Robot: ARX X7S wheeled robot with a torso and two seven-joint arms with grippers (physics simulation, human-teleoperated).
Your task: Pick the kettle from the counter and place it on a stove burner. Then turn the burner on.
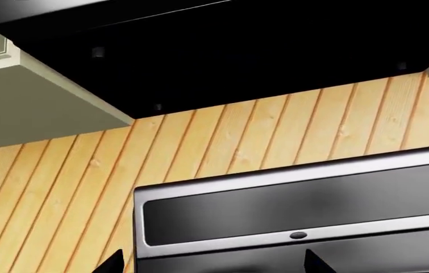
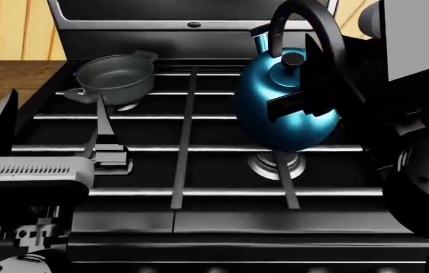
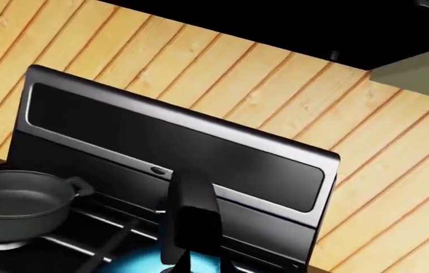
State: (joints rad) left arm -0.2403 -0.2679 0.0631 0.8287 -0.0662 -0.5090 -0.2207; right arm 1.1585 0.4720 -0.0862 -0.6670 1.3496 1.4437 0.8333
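Observation:
The teal-blue kettle [image 2: 282, 111] hangs tilted over the front right stove burner [image 2: 275, 164]; I cannot tell if its base touches the grate. My right gripper [image 2: 316, 77] is shut on the kettle's black arched handle [image 3: 191, 205], and the teal body [image 3: 134, 264] shows below it in the right wrist view. My left gripper [image 2: 51, 129] is open and empty over the stove's left side, near the front left grate. Its dark fingertips [image 1: 112, 263] stand wide apart in the left wrist view. The wood counter [image 2: 2, 79] shows at the left.
A small dark grey two-handled pot [image 2: 116, 77] sits on the back left burner and also shows in the right wrist view [image 3: 17, 202]. The stove's back panel [image 1: 298, 205] stands against a wood-plank wall [image 1: 62, 193], with a black hood [image 1: 259, 51] above.

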